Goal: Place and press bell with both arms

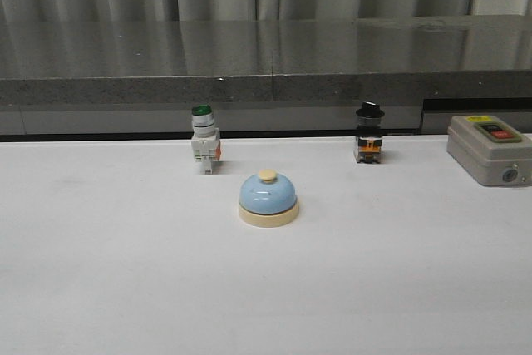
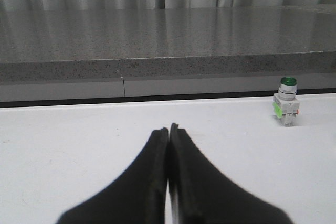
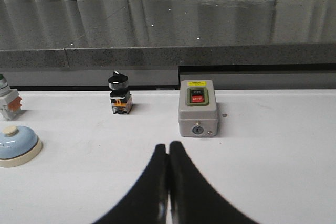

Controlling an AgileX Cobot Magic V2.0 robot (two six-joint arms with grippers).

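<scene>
- We see the bell (image 1: 268, 199) standing upright on the white table (image 1: 108, 272), about midway across in the front view, its blue dome on a cream base with the cream button on top.
- It sits nearer to us than the green-capped switch (image 1: 204, 149) and the black-capped switch (image 1: 369, 143), and between them; the grey switch box (image 1: 490, 150) lies well off to the right.
- The left gripper (image 2: 169, 129) has its fingers pressed together with nothing between them — it hangs over bare table, with the green-capped switch ahead and to its right.
- The right gripper (image 3: 167, 148) is likewise pinched together and empty; in its wrist view the bell (image 3: 18, 145) lies forward and well to its left, the switch box (image 3: 198, 108) straight ahead.
- The relation that counts: the bell lies inboard of both arms — to the right of the left one, to the left of the right one. Being round, it has no long axis to line up with.
- Which arm is nearer we cannot settle.
- This scene would fit a bell waiting to be moved or one already set down and pressed.
</scene>
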